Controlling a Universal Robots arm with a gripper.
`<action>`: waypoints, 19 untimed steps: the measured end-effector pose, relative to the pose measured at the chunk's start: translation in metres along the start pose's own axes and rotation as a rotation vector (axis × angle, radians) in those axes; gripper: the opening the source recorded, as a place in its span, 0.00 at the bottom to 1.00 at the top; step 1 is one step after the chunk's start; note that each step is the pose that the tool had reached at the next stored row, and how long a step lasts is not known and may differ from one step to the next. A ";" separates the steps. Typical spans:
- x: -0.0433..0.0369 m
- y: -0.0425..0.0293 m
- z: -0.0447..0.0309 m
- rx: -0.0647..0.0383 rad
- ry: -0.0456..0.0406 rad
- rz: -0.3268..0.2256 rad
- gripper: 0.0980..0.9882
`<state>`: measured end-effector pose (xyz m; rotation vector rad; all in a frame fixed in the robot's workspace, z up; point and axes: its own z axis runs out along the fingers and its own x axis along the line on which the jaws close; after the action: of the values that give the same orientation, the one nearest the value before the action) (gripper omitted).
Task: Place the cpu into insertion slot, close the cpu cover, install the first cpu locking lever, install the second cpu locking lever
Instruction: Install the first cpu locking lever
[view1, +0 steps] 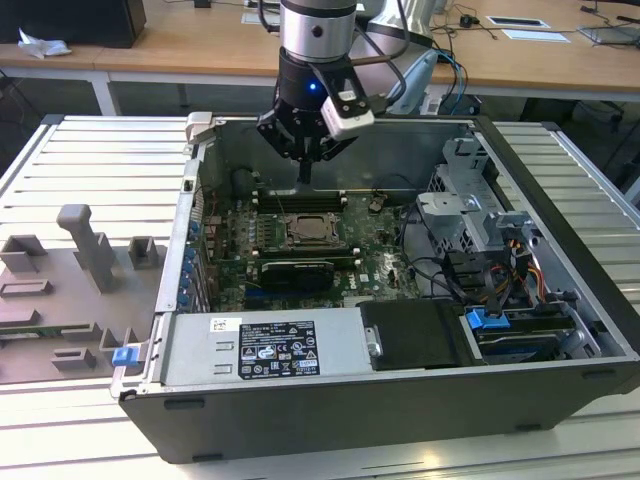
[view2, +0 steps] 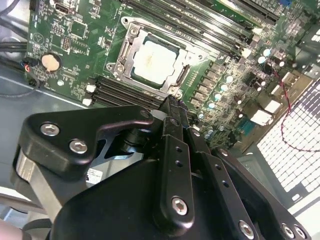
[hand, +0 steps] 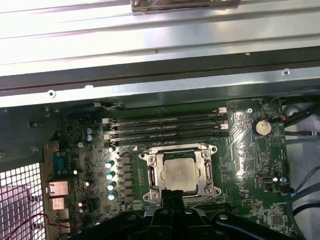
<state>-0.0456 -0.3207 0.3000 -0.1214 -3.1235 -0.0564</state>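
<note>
- The gripper (view1: 305, 172) hung inside the open computer case (view1: 560, 200), pointing down at the green motherboard (view1: 375, 250).
- In both wrist views its fingers (view2: 172, 130) were pressed together with no gap between them, and they held nothing; the tips (hand: 172, 194) sat near one edge of the insertion slot (view1: 312, 229).
- The cpu (hand: 179, 173) (view2: 154, 61) lay flat in the insertion slot, pale metal face up.
- The cpu cover (hand: 204, 170) lay down flat as a silver frame around the cpu, whose face showed through its cut-out middle.
- I could not tell whether the locking levers were latched.
- Long black memory slots (hand: 165, 127) ran just beside the slot, and a round coin cell (hand: 263, 126) sat off to one side on the board.
- In the exterior view the case stood on a slatted metal worktop (view1: 100, 160), with grey fixtures (view1: 85, 245) on that view's left.
</note>
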 end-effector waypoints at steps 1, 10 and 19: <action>0.0000 0.0000 0.0000 0.000 0.0003 -0.008 0.01; 0.0000 0.0000 0.0000 0.001 0.0031 -0.088 0.01; 0.0002 -0.0003 0.0000 0.002 0.0061 -0.169 0.01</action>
<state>-0.0458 -0.3211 0.3001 0.1430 -3.1195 -0.0551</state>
